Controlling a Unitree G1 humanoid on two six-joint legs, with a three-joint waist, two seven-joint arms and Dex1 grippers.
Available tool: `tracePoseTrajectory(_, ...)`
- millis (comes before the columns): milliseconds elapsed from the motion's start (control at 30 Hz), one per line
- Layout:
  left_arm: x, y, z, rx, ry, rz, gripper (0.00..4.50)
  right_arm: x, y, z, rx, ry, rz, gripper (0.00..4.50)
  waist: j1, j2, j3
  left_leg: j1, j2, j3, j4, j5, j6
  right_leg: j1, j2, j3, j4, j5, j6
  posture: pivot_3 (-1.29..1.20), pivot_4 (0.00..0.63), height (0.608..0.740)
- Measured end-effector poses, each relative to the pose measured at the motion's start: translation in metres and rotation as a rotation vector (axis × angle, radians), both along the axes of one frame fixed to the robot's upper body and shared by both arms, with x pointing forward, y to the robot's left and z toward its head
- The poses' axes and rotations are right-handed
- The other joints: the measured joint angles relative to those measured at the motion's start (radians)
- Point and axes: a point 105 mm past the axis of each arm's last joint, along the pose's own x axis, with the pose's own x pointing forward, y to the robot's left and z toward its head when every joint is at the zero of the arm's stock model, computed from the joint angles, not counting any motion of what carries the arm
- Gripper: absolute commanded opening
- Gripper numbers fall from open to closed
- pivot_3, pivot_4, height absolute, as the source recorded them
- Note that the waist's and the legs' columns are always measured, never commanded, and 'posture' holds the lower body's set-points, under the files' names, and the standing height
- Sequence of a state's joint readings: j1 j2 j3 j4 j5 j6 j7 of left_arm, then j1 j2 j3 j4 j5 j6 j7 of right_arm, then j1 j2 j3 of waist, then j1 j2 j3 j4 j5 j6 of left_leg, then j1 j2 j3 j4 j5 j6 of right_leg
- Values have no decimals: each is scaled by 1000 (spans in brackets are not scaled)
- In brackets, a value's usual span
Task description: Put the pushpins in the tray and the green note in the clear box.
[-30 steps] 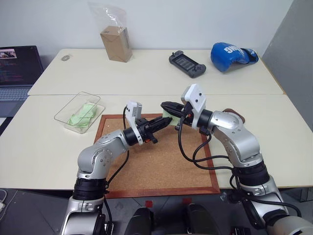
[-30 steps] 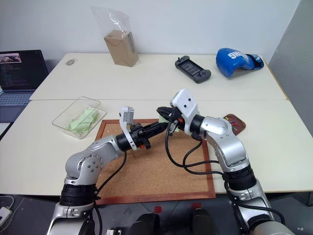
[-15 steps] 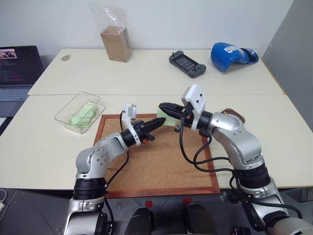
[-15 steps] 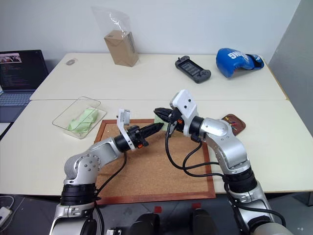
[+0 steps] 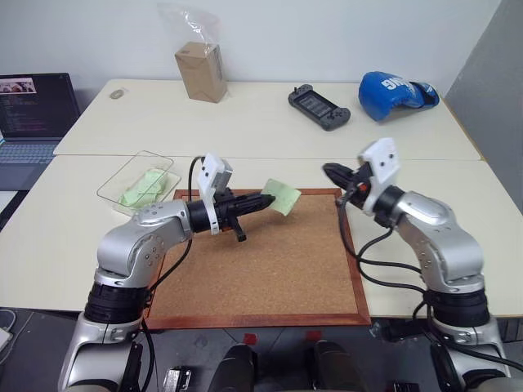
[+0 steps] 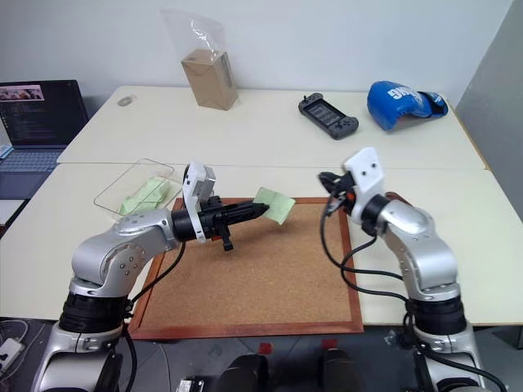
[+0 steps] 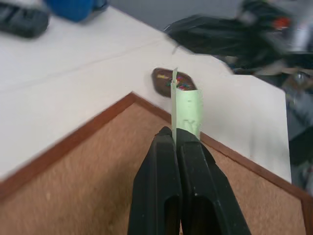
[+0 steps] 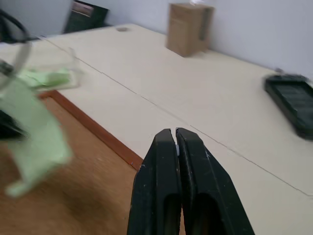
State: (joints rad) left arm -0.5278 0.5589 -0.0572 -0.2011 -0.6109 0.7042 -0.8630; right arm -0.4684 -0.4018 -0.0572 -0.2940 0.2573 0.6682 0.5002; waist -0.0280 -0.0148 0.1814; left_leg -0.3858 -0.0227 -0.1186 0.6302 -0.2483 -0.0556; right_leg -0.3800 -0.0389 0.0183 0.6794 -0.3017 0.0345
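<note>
The left gripper [image 5: 270, 198] is clenched on the green note [image 5: 280, 197], holding it above the corkboard [image 5: 261, 261]. The right gripper [image 5: 329, 171] is closed and empty. The tray [image 7: 171, 83] holds pushpins [image 7: 182, 86]. White letters on the blue glove [image 5: 392, 86] are not readable.

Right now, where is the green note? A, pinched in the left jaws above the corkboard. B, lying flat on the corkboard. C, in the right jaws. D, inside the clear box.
A: the left gripper is shut on the green note, holding it above the corkboard.
</note>
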Motion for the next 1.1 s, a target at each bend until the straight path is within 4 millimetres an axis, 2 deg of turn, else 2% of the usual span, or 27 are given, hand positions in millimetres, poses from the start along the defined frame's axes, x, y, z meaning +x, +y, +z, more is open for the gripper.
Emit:
tracePoseTrajectory(133,-10,-24,-5,103,-112,-118,11,17,-59,-17,55,89,-243,0,-1,0,0,0,0,5,0,0,1,0,0,2,0,0,0,0,150,740)
tracePoseTrajectory(267,-12,-41,-19,178,-195,-181,11,30,-92,-39,83,195,-357,0,-11,0,0,2,0,9,0,-2,4,-1,3,5,2,0,0,0,150,740)
tracePoseTrajectory(400,-7,-48,-32,223,-235,-184,11,42,-101,-48,107,244,-376,0,-16,0,0,2,0,9,0,-2,4,-1,4,5,2,0,0,0,150,740)
tracePoseTrajectory(567,-5,-50,-34,226,-259,-178,11,51,-103,-58,146,296,-386,0,-15,0,0,1,0,8,0,-2,4,-1,2,5,2,0,0,0,150,740)
tracePoseTrajectory(633,-4,-50,-34,226,-266,-178,0,53,-103,-62,159,309,-388,468,-13,0,0,1,0,8,0,-2,4,-1,1,5,2,0,0,0,150,740)
tracePoseTrajectory(700,-3,-49,-35,234,-266,-170,0,54,-105,-66,161,315,-395,687,-12,0,0,1,0,8,0,-2,4,-1,1,5,2,0,0,0,150,740)
tracePoseTrajectory(967,-2,-47,-38,242,-261,-152,0,55,-109,-69,156,302,-405,2784,-13,0,0,1,0,8,0,-2,4,-1,2,5,2,0,0,0,150,740)
tracePoseTrajectory(1100,-1,-47,-37,240,-262,-146,0,55,-108,-69,150,301,-405,3648,-13,0,0,1,0,8,0,-2,4,-1,2,5,2,0,0,0,150,740)
